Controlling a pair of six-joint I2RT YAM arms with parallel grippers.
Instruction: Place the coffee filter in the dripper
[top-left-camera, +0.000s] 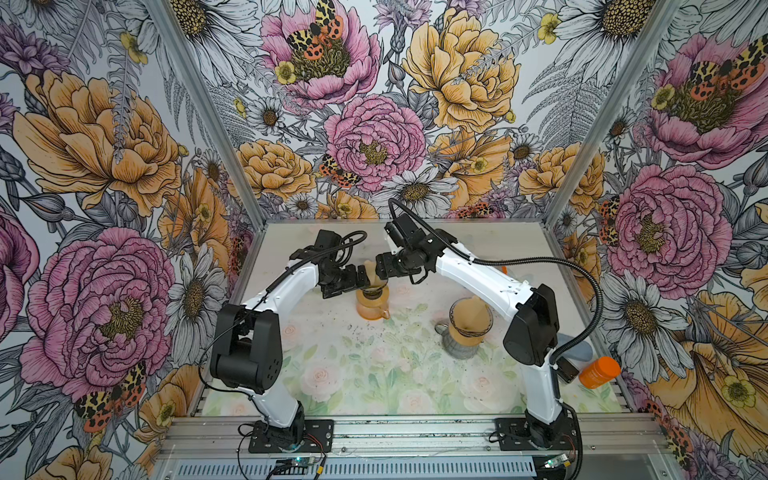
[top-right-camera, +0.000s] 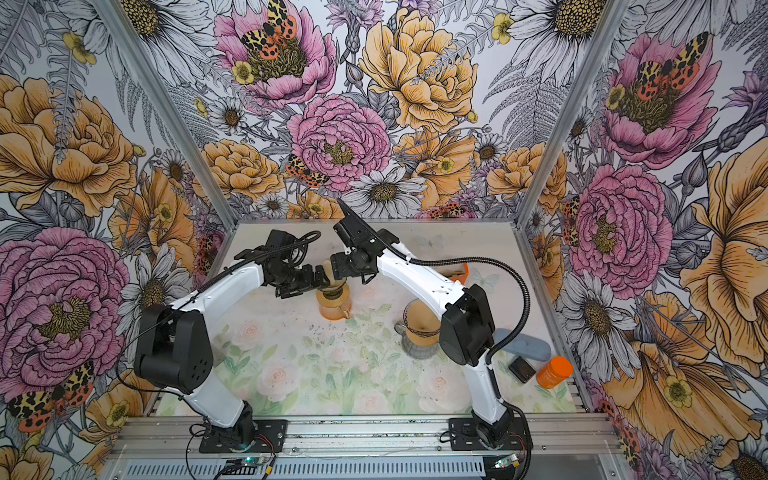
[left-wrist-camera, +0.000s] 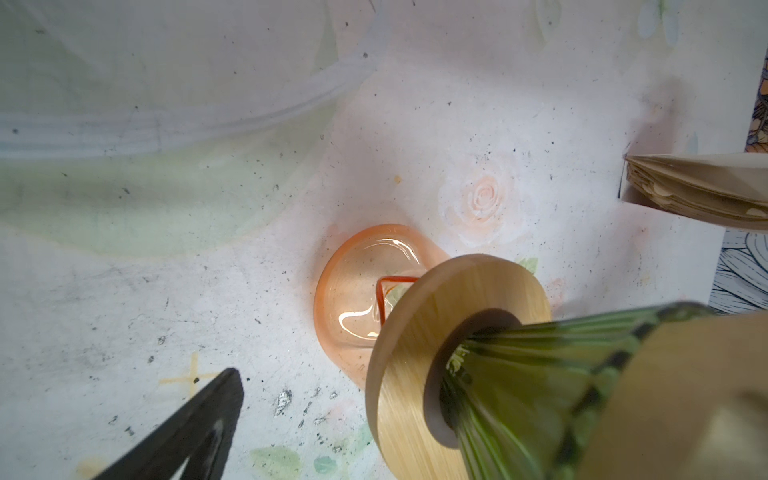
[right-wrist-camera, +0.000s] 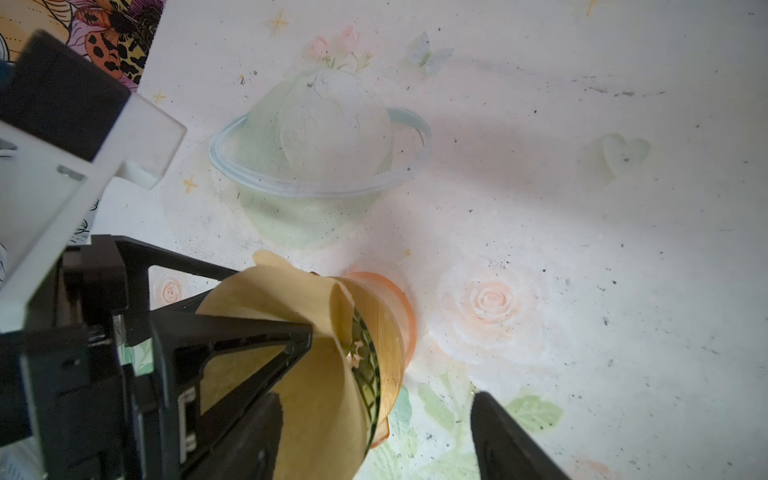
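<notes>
The green ribbed glass dripper with a wooden collar stands on an orange glass carafe. A brown paper coffee filter sits cone-down in it, and its upper edge sticks up above the rim. From the left, my left gripper is open, with one finger across the filter's wall and the other behind it. My right gripper is open at the dripper's other side. One right finger is clear of the dripper. The other is blurred in front of the filter.
A stack of spare filters lies in an orange holder near the back. A grey mug carrying a second brown cone stands under the right arm. An orange jar, a blue-grey case and a small black device lie at the right edge.
</notes>
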